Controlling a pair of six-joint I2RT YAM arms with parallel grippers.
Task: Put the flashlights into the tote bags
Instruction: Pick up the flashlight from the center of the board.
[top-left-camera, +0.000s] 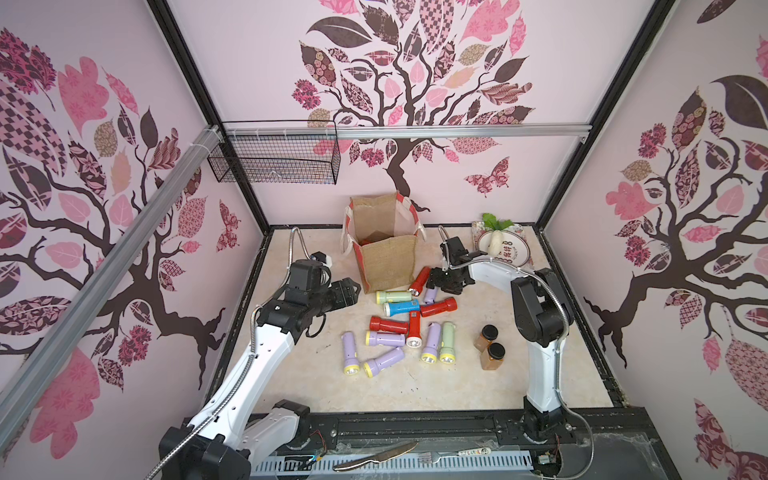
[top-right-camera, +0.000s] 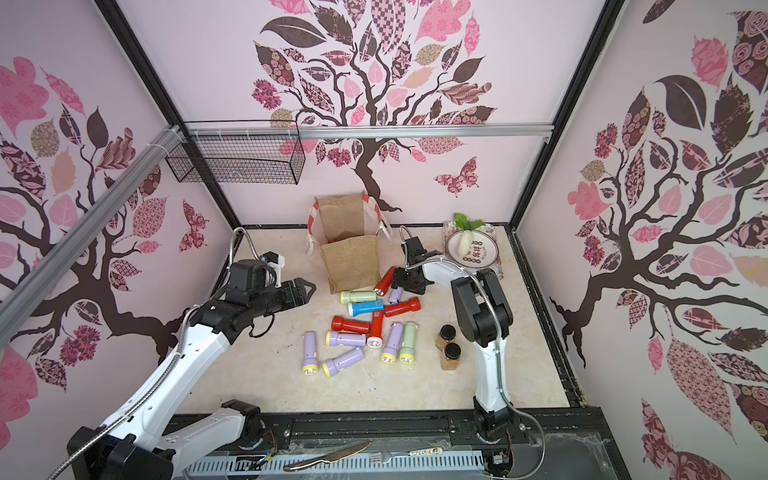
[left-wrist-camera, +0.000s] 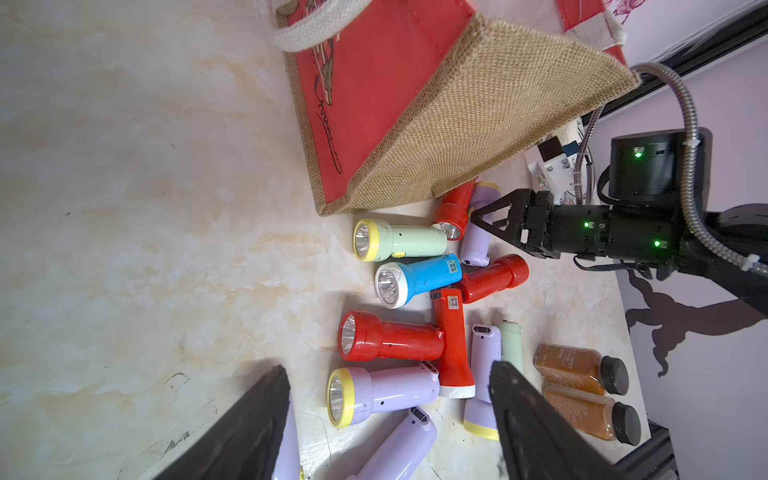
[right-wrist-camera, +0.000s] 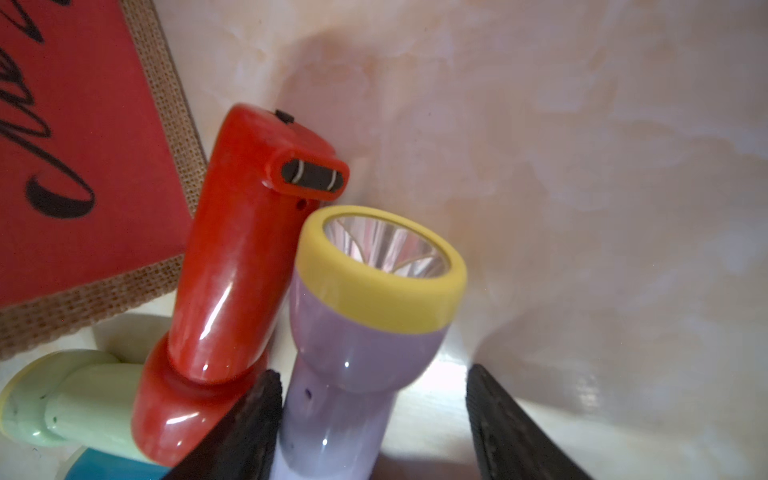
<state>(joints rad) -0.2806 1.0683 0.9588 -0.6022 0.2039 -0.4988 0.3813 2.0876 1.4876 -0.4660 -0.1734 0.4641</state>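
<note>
- pale marbled tabletop (top-left-camera: 291, 382) fills the lower middle of both top views. the tote bag (top-left-camera: 388, 262) stands open just above centre, with the flashlights (top-left-camera: 388, 325) scattered on the table below it.
- right gripper (right-wrist-camera: 372, 376) straddles a lilac flashlight (right-wrist-camera: 361, 353) at the bag's foot. its jaws are partly spread, one against the barrel and the other with a gap, so nothing is held yet.
- left gripper (top-left-camera: 353, 289) hangs wide and empty at centre left, beside the bag.
- risk: a red flashlight (right-wrist-camera: 232, 249) touches both the lilac one and the bag, so a lift could drag or roll it.
- risk: one-sided contact may shove the glossy barrel sideways and out of the jaws.
- risk: the bag looks soft and tall, so a low carry could catch its rim and tip it.
</note>
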